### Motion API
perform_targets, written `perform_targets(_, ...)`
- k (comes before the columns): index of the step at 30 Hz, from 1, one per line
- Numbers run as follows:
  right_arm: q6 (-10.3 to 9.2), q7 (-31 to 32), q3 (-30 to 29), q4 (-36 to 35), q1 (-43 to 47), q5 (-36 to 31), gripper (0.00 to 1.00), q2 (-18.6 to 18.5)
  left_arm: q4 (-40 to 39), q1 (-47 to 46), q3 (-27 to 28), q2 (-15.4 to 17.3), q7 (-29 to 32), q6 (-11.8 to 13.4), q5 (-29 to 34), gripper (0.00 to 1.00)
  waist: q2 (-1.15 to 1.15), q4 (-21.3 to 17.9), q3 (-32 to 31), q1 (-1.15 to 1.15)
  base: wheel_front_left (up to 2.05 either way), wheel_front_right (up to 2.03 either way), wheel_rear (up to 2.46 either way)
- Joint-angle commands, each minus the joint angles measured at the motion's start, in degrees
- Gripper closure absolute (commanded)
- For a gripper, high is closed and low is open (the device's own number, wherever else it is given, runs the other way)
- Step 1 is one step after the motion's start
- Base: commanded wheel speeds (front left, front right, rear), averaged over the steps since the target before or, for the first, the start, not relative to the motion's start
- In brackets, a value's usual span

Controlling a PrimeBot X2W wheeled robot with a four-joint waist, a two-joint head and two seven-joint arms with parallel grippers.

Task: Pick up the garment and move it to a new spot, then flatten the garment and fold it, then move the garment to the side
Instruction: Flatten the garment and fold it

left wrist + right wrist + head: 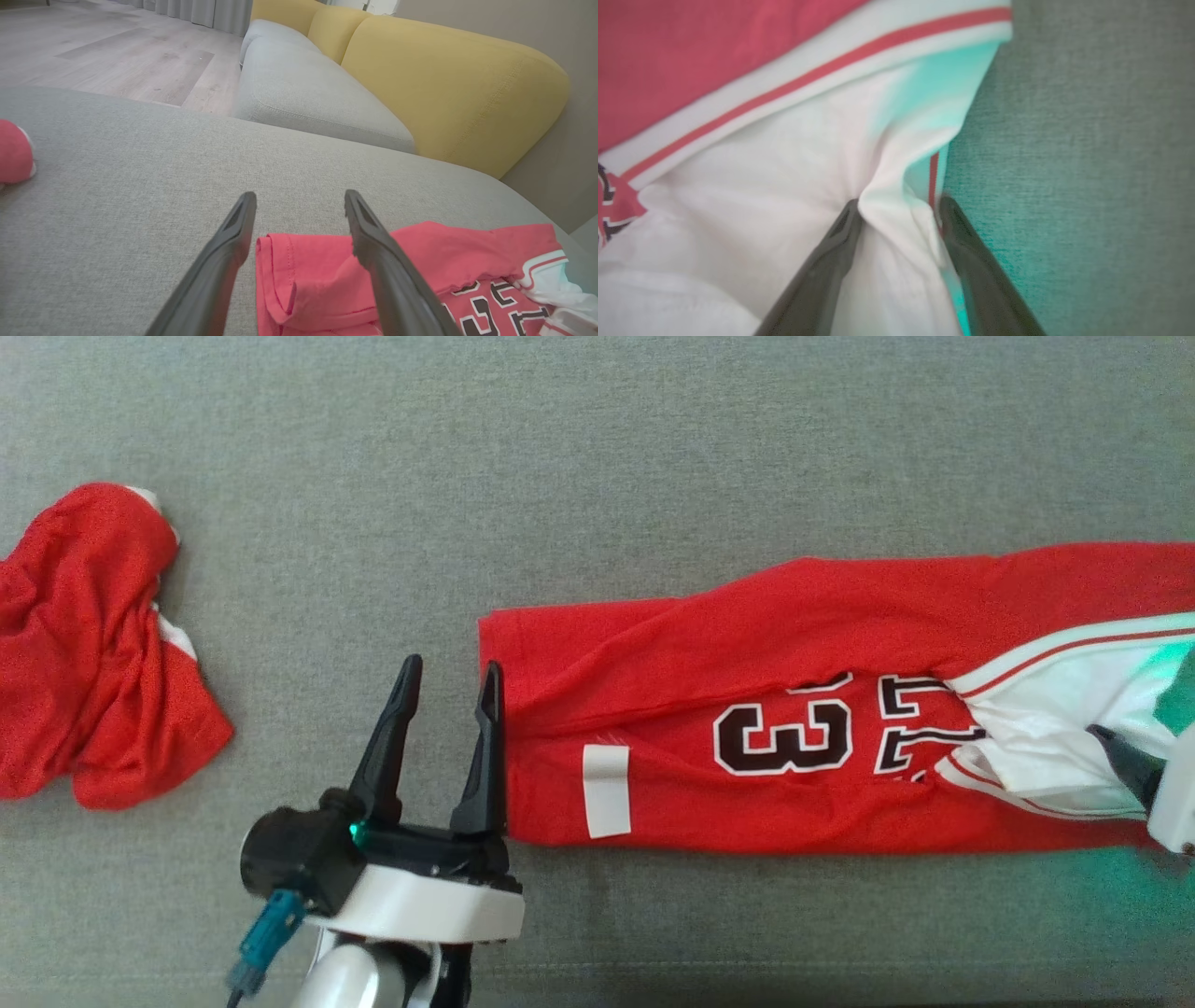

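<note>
Head view: left gripper (pixel 451 663), fingers spread, at the jersey (pixel 653 644) hem; right gripper (pixel 900 201), fingers spread too, straddles its white fold.

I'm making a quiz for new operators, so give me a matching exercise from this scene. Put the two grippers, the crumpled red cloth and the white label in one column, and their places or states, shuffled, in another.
Column 1
1. left gripper
2. right gripper
3. crumpled red cloth
4. white label

Column 2
A. flat on the red part of the folded jersey
B. open, fingers either side of a ridge of the jersey's white fabric
C. at the left of the grey surface, apart from the jersey
D. open, at the jersey's red hem end

Pairs: 1-D, 2-B, 3-C, 4-A
</note>
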Motion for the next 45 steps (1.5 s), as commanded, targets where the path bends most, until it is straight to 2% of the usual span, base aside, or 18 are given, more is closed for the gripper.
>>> perform_targets(1, -0.04, 0.7, 1.8, -0.8, 1.7, 0.6, 1.0, 1.2, -1.1, -0.4, 1.6, -0.4, -0.5, -0.5, 0.7, 0.0, 0.0, 0.2, 0.1, 0.0, 0.0, 0.0, 0.0)
perform_targets(5, -0.04, -1.8, 1.3, -1.2, 0.2, 1.3, 1.0, 3.5, -0.3, -0.5, 1.7, -0.5, -0.5, -0.7, 1.0, 0.0, 0.0, 0.5, 0.0, 0.0, 0.0, 0.0, 0.0)
perform_targets(8, -0.04, -4.9, -2.6, 0.1, -3.1, 2.4, 1.0, 7.5, 0.1, -0.3, 2.4, -0.5, -0.5, -0.6, 1.2, 0.0, 0.0, 0.6, -0.4, 0.0, 0.0, 0.0, 0.0)
perform_targets(11, -0.04, -6.0, -6.6, 1.8, -6.1, 3.0, 1.0, 9.8, 0.4, 0.0, 3.0, -0.5, -0.5, -0.6, 1.2, 0.0, 0.0, 0.6, -1.0, 0.0, 0.0, 0.0, 0.0)
perform_targets(19, -0.04, -5.8, -17.1, 3.0, -11.3, 2.1, 1.0, 11.0, 0.2, 0.3, 3.8, -0.6, -0.5, -0.1, 0.3, 0.0, 0.0, 0.6, -2.2, 0.0, 0.0, 0.0, 0.0)
perform_targets(24, -0.04, -4.1, -18.6, -1.4, -12.3, 2.6, 1.0, 12.0, 0.6, 0.5, 3.6, -0.6, -0.5, 0.1, -0.6, 0.0, 0.0, 0.4, -2.9, 0.0, 0.0, 0.0, 0.0)
perform_targets(27, -0.04, -2.6, -15.3, -5.7, -10.6, 4.0, 1.0, 12.3, 0.9, 0.4, 3.4, -0.6, -0.5, 0.2, -1.1, 0.0, 0.0, 0.4, -3.3, 0.0, 0.0, 0.0, 0.0)
perform_targets(31, -0.04, 0.0, -7.8, -12.8, -7.5, 6.8, 1.0, 13.2, 1.1, -0.1, 3.4, -0.6, -0.5, 0.3, -2.0, 0.0, 0.0, 0.3, -3.6, 0.0, 0.0, 0.0, 0.0)
perform_targets(37, -0.04, 3.8, 10.5, -20.8, -3.5, 9.3, 1.0, 15.3, 1.6, -1.5, 3.1, -0.6, -0.5, 0.5, -3.2, 0.0, 0.0, 0.4, -3.5, 0.0, 0.0, 0.0, 0.0)
perform_targets(40, -0.04, 3.4, 18.5, -20.7, -3.1, 9.8, 1.0, 15.9, 1.9, -2.5, 2.6, -0.6, -0.5, 0.5, -3.8, 0.0, 0.0, 0.9, -3.2, 0.0, 0.0, 0.0, 0.0)
perform_targets(45, -0.04, -0.4, 27.4, -15.8, -4.6, 8.8, 1.0, 16.5, 2.5, -3.5, 1.7, -0.6, -0.5, 0.7, -4.9, 0.0, 0.0, 3.0, -3.4, 0.0, 0.0, 0.0, 0.0)
